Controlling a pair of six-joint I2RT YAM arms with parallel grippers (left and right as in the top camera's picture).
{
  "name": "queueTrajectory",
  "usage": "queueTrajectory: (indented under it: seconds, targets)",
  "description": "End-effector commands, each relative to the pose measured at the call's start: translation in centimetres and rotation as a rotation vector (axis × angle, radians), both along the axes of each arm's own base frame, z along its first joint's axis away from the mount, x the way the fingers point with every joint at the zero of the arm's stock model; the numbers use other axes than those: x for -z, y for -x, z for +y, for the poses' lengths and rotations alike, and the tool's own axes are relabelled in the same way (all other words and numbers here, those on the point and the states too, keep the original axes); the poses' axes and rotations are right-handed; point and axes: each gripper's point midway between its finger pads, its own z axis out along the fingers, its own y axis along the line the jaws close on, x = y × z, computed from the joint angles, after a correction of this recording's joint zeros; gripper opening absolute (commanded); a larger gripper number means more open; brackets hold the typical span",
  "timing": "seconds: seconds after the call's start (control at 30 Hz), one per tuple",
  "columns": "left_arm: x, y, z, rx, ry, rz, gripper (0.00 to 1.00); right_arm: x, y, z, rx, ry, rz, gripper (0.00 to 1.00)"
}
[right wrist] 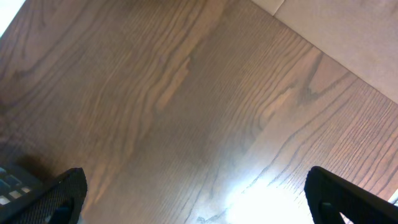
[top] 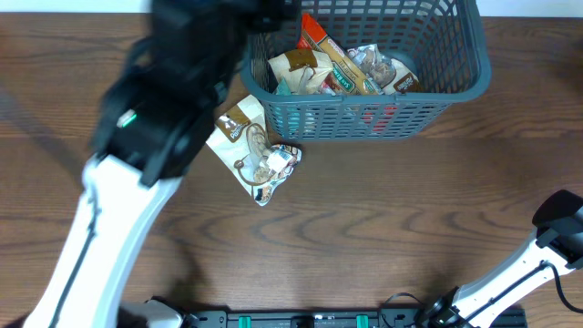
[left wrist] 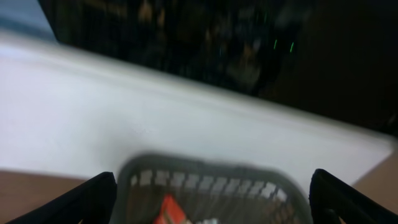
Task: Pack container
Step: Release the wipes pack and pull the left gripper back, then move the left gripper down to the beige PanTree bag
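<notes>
Grey-blue plastic container (top: pixel 364 114) looks stiff yet light; I'd grab its rim. Left pincer (left wrist: pixel 214 177) and right pincer (right wrist: pixel 196 174) both gape empty.

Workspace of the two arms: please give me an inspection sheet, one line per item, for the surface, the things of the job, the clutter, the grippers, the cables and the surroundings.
Surface: dark wood-grain table, no spills seen.
Job's things: container at the far side, with several snack packets inside; loose packets lie on the table by its front corner, on the left arm's side.
Clutter: nothing seen.
Grippers: left gripper open, empty, above the container; right gripper open, empty, over bare table.
Cables: thin dark cable along the left arm's white link.
Surroundings: blurred white panel behind the container; pale surface beyond the table edge.
</notes>
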Motion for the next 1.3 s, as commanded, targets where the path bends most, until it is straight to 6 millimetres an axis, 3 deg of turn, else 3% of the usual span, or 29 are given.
queueTrajectory:
  seconds: [0.0,0.2,0.47,0.53,0.7,0.83,1.03,1.27]
  targets:
    - [0.7,-0.3,1.3,-0.061,-0.069,0.013,0.87,0.0,0.1,0.0,-0.004,-0.002,0.001,0.99]
    - [3.2,0.1,1.6,-0.063,-0.100,0.113,0.87,0.0,0.1,0.0,-0.004,-0.002,0.001,0.99]
    - [9.6,2.3,2.6,-0.041,-0.263,0.359,0.88,0.0,0.1,0.0,-0.004,-0.002,0.001,0.99]
    - [10.8,2.7,4.6,-0.127,-0.274,0.418,0.88,0.0,0.1,0.0,-0.004,-0.002,0.001,0.99]
    - [14.8,5.3,12.5,-0.612,0.145,0.625,0.88,0.0,0.1,0.0,-0.004,-0.002,0.001,0.99]
    - [18.8,7.7,15.5,-0.865,0.386,0.760,0.88,0.0,0.1,0.0,-0.004,-0.002,0.001,0.99]
    - [24.4,6.8,13.7,-0.824,0.473,0.925,0.88,0.0,0.1,0.0,-0.004,-0.002,0.001,0.99]
    - [33.1,5.7,10.5,-0.747,0.557,1.076,0.88,0.0,0.1,0.0,-0.004,-0.002,0.001,0.99]
